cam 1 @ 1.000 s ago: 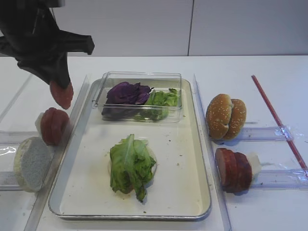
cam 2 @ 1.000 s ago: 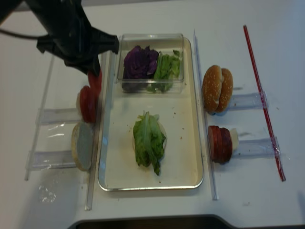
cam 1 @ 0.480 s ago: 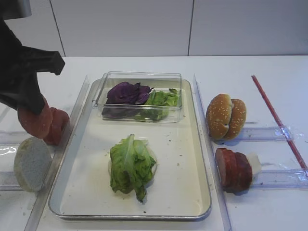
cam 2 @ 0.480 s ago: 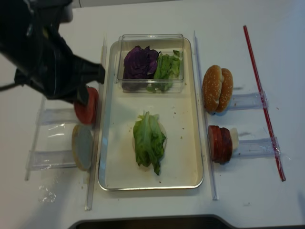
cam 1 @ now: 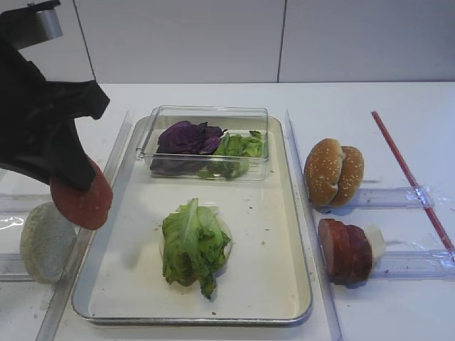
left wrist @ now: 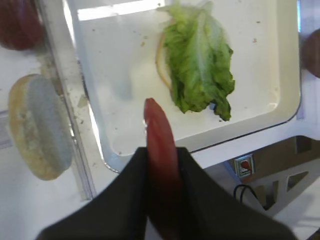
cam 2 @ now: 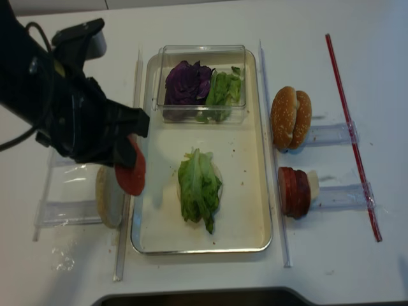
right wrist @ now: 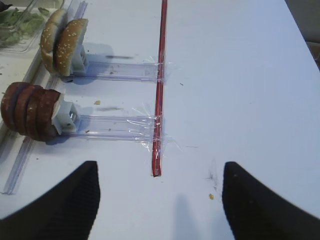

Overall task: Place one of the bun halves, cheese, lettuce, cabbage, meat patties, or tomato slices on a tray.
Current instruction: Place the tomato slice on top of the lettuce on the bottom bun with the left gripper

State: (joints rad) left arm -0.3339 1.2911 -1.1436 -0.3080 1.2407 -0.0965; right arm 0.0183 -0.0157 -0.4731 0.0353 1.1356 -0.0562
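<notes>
Red tomato slice (cam 1: 82,201) is pinched edge-on by the closed left hand (left wrist: 161,165), held above the tray's (cam 1: 298,234) left rim. Right hand (right wrist: 160,200) is seen spread wide, holding nothing.

The left claw (left wrist: 161,165) hung raised on its black-sleeved arm, jaws clamped on a slice. The right claw (right wrist: 160,195) stood spread wide, raised too.

Bright, even overhead light; soft shadows under the food. Glare streaks the far tray (left wrist: 125,9). The wrist views are blurred close up.
</notes>
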